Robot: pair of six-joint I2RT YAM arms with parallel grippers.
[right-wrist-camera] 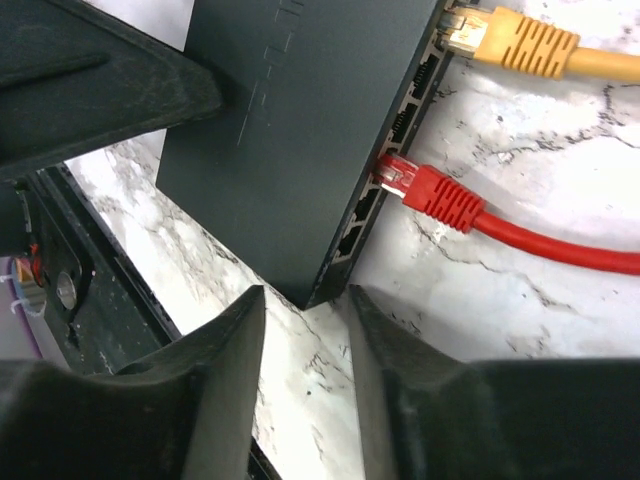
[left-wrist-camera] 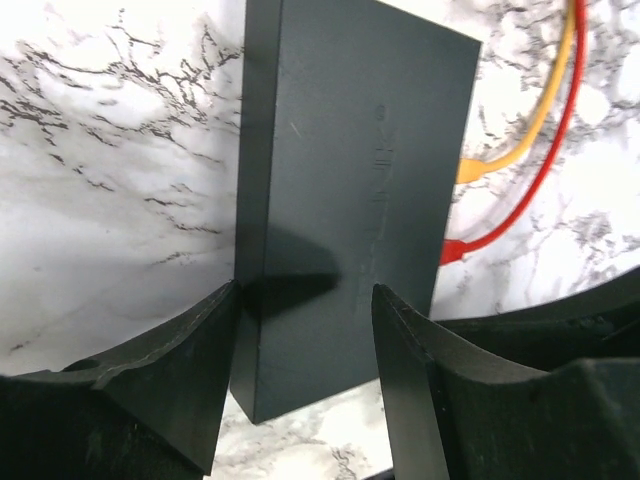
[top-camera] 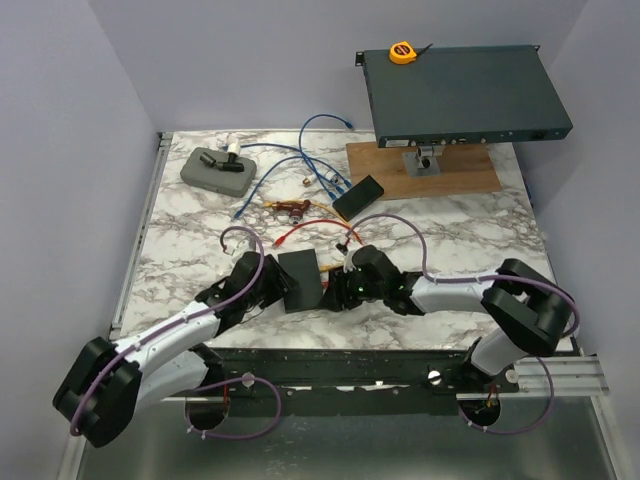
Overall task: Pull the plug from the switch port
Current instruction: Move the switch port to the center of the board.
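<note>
A small dark switch lies on the marble table between my two grippers. In the right wrist view a red plug sits in a port on the switch's edge, and an orange plug sits in a farther port. My right gripper is open and empty, its tips just short of the switch's near corner. My left gripper is open, its jaws spread at the switch's other end, the left finger against its side. The red cable trails away to the far side.
A large rack switch stands on a wooden board at the back right, with a tape measure on it. Blue cables, a grey case, a black box and a small red tool lie mid-table.
</note>
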